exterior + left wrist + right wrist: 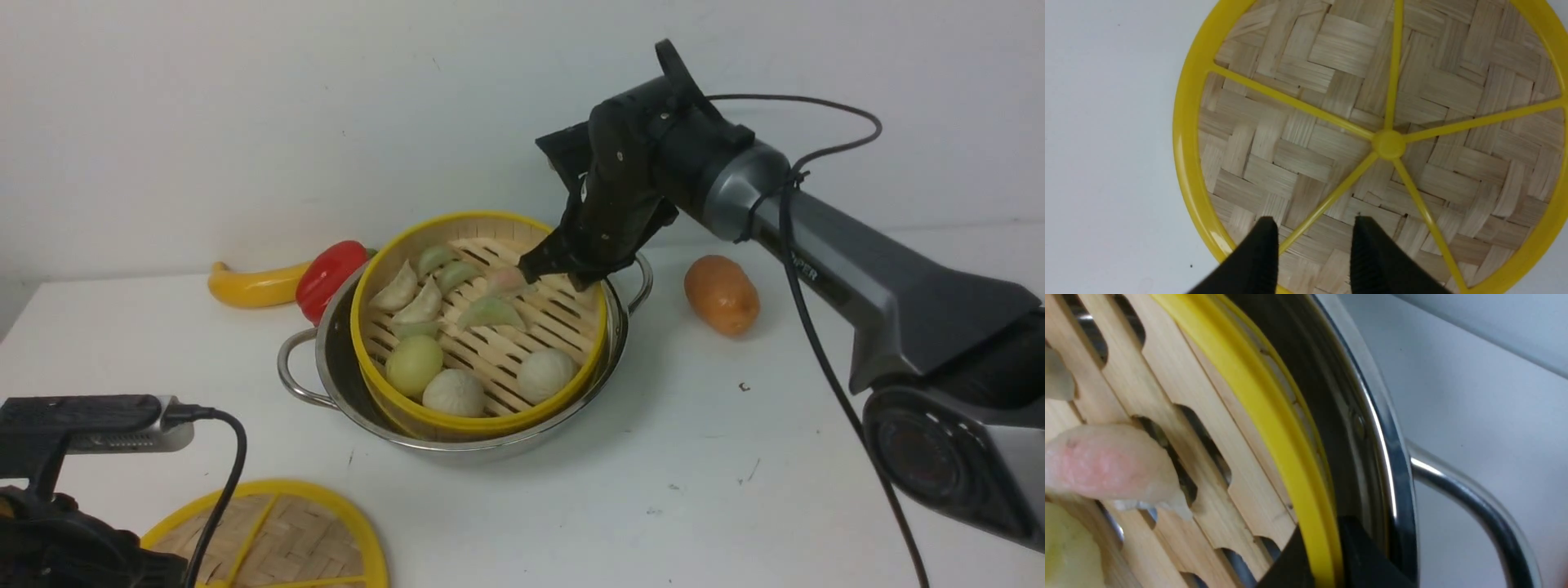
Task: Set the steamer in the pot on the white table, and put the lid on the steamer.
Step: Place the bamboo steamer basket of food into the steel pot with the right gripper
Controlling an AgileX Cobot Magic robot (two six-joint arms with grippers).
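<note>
The steamer (490,347), loaded with dumplings and buns, sits inside the pot (336,380) on the white table (735,474), tilted with its far right side higher. My right gripper (563,273) is shut on the steamer's yellow rim (1274,428) at that far right side. One finger is inside the basket and one is between the rim and the pot wall (1392,469). The lid (286,535) lies flat at the near left. My left gripper (1312,224) hovers over the lid (1372,102), open and empty, with its fingertips either side of a spoke.
A yellow banana (249,286) and a red pepper (326,278) lie behind the pot on the left. An orange vegetable (721,294) lies to its right. The pot's looped handles (295,371) stick out at near left and far right (1470,498).
</note>
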